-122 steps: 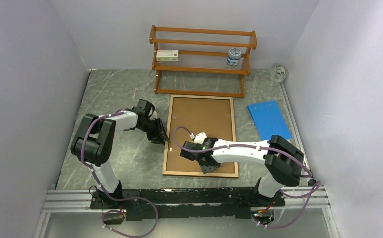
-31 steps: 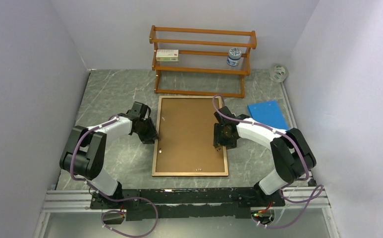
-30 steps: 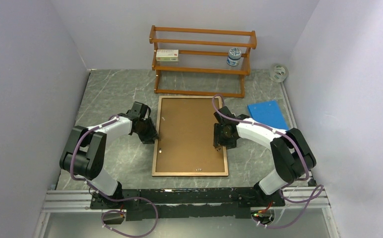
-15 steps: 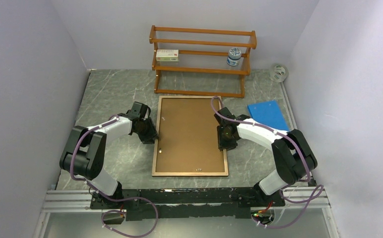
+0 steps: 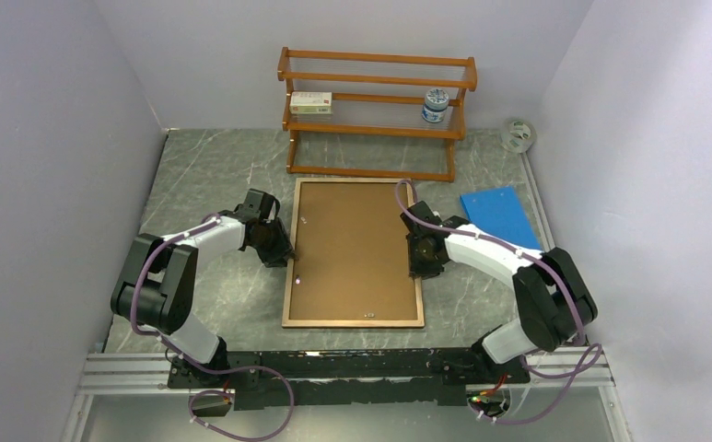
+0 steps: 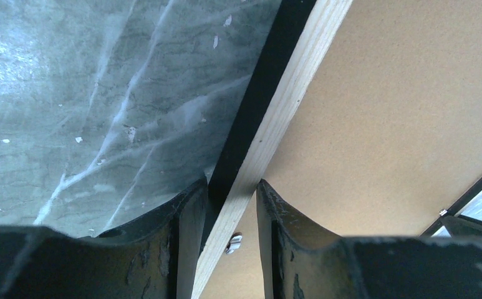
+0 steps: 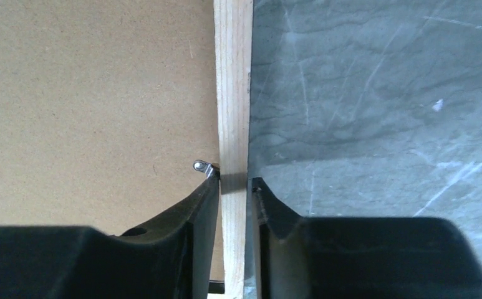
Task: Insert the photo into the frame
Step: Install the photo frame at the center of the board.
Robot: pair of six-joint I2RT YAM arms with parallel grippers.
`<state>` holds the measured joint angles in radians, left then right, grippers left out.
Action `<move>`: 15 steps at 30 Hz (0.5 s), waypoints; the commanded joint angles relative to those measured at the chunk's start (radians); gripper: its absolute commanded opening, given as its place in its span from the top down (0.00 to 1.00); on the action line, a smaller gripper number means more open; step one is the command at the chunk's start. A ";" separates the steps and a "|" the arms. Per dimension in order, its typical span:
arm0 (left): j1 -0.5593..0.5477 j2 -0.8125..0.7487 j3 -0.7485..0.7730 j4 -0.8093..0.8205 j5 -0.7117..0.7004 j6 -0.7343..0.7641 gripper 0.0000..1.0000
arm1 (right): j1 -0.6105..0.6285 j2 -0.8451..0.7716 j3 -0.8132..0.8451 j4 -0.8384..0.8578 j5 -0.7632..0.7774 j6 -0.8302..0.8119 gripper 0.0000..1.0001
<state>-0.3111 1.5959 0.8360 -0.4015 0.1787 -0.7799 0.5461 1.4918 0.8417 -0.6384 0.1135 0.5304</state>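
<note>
- The frame (image 5: 353,250) lies with its brown back up in the middle of the worktop (image 5: 214,175).
- My left claw (image 6: 232,193) is clamped on the frame's left wooden border.
- My right claw (image 7: 233,184) pinches the right border, just beside a small metal clip (image 7: 203,167).
- The box (image 5: 310,102) on the shelf (image 5: 376,61) has writing too small to read.

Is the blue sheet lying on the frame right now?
No, the blue sheet lies on the table right of the frame, apart from it.
</note>
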 commanded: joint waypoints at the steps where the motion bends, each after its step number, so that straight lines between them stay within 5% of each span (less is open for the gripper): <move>1: 0.003 0.042 -0.045 -0.054 -0.060 0.020 0.57 | 0.002 -0.075 0.005 0.009 0.050 0.012 0.65; 7: 0.004 0.038 -0.041 -0.049 -0.043 0.030 0.52 | 0.002 -0.147 0.020 -0.011 0.044 0.007 0.38; 12: 0.005 0.024 -0.043 -0.051 -0.036 0.030 0.51 | 0.002 -0.146 0.057 0.014 -0.053 0.015 0.38; 15: 0.006 0.012 -0.051 -0.049 -0.032 0.028 0.55 | 0.003 -0.133 0.054 0.138 -0.187 0.039 0.47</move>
<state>-0.3080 1.5940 0.8352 -0.3935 0.1978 -0.7788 0.5461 1.3594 0.8551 -0.6334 0.0784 0.5430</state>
